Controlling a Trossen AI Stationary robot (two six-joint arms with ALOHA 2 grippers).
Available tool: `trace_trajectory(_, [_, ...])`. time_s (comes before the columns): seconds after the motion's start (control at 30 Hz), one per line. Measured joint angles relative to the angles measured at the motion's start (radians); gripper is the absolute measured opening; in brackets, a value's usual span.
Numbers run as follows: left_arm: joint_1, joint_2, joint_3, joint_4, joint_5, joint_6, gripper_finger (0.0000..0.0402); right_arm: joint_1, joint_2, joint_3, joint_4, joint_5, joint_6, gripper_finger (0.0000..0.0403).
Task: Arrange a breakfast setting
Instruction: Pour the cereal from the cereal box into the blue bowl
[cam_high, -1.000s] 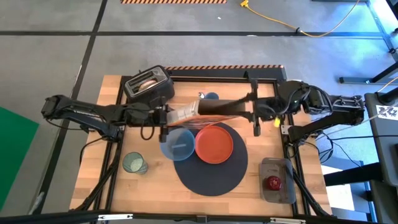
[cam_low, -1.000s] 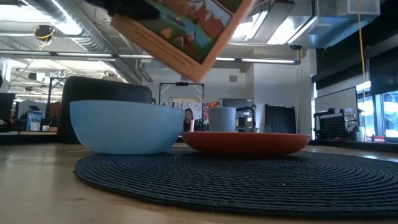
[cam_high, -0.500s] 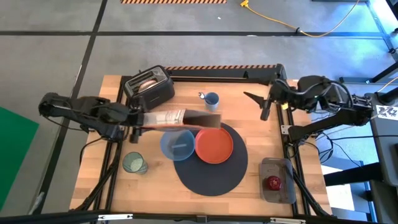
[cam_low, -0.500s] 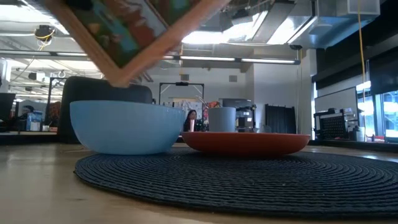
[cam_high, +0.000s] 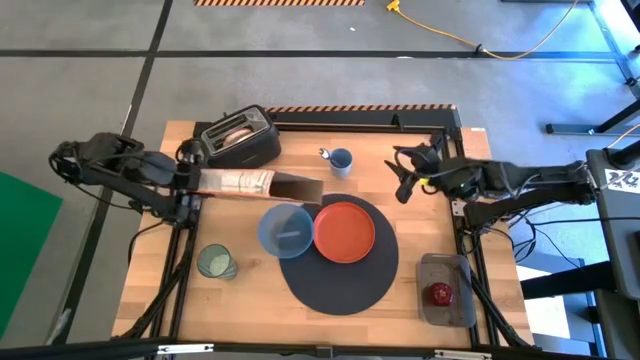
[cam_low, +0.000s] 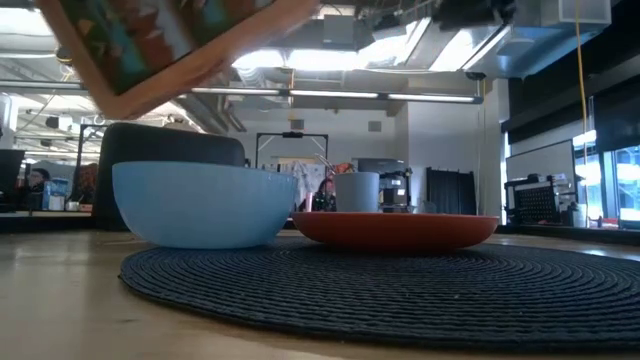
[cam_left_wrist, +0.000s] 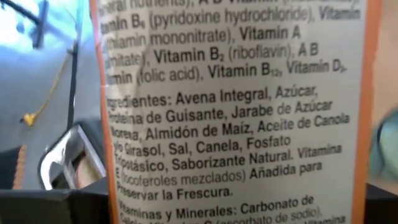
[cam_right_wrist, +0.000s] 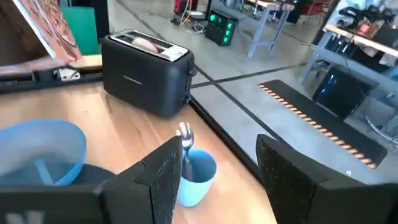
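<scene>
Left gripper (cam_high: 192, 183) clenched on the cereal box (cam_high: 262, 186), held tilted above the worktop (cam_high: 250, 300), its open end just over the blue bowl (cam_high: 285, 231). Bowl on the dark mat (cam_high: 335, 280), touching the orange plate (cam_high: 345, 232), which sits bare. Beyond the mat: small blue cup (cam_high: 341, 161) holding a spoon (cam_right_wrist: 185, 135), toaster (cam_high: 240, 140) with toast (cam_high: 237, 130). Apple (cam_high: 439, 293) in a grey tray (cam_high: 446, 267). Green cup (cam_high: 215, 262) beside the mat. Right gripper (cam_high: 404, 178) released, fingers (cam_right_wrist: 163, 174) apart, near the blue cup.

2 dark jointed arms, black cables along links; right gripper (cam_right_wrist: 214, 177) fingers flat, matte black.
</scene>
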Motion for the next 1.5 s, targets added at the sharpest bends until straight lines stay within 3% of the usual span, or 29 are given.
trace_trajectory(0.17, [0.0,0.011,0.056,-0.15,-0.003,-0.02,0.0255,-0.001,-0.019,-0.151,0.121,0.024,0.06,0.0193])
trace_trajectory(0.27, [0.0,0.013,0.074,-0.145,0.002,-0.017,0.0255,-0.001,-0.02,-0.191,0.157,0.025,0.093,0.0193])
trace_trajectory(1.0, [0.0,0.184,0.16,-0.144,-0.024,0.21,0.0255,-0.001,0.009,-0.2,0.172,0.006,0.163,0.0193])
trace_trajectory(1.33, [0.0,0.149,0.16,-0.145,-0.032,0.211,0.0255,-0.001,0.01,-0.2,0.175,0.006,0.163,0.0193])
trace_trajectory(1.5, [0.001,0.069,0.161,-0.146,-0.106,0.212,0.0255,-0.001,0.01,-0.2,0.19,0.006,0.162,0.0193])
